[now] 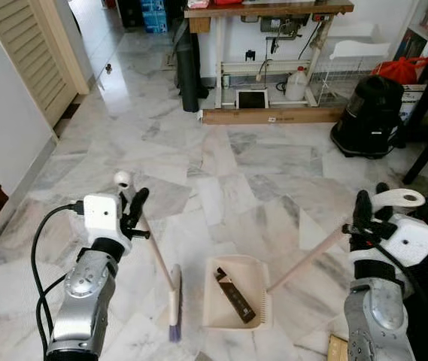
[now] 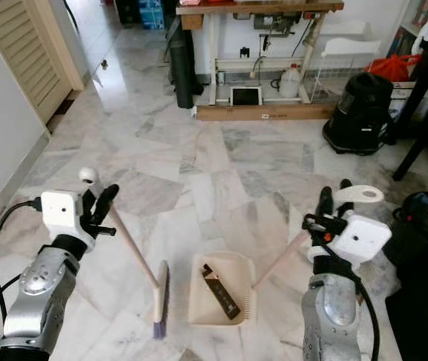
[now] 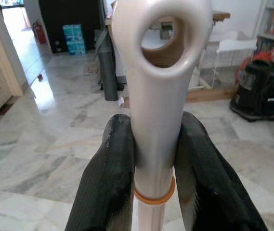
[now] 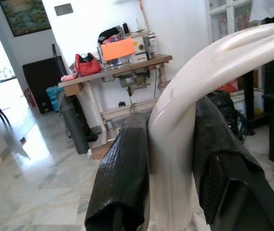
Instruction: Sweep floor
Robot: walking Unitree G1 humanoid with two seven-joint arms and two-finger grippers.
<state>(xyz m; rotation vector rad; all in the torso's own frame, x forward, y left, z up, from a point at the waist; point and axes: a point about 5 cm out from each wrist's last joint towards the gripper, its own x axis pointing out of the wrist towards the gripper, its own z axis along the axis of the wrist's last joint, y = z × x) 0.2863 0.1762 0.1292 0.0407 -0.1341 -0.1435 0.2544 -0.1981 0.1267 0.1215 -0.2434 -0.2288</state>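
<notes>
On marble floor [image 1: 221, 165]: one broom [image 1: 170, 297], one dustpan [image 1: 236, 293].

You see a glossy grey-veined marble floor [image 1: 221, 173], a smooth cream plastic dustpan [image 1: 238, 316] and a glossy white plastic broom handle [image 3: 158, 125].

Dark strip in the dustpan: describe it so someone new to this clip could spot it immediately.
On the marble floor in front of the robot, a cream dustpan lies between the two arms, its long handle held by the right gripper. Inside lies a dark brown strip, the one dark thing in the pale tray, beside the broom.
</notes>
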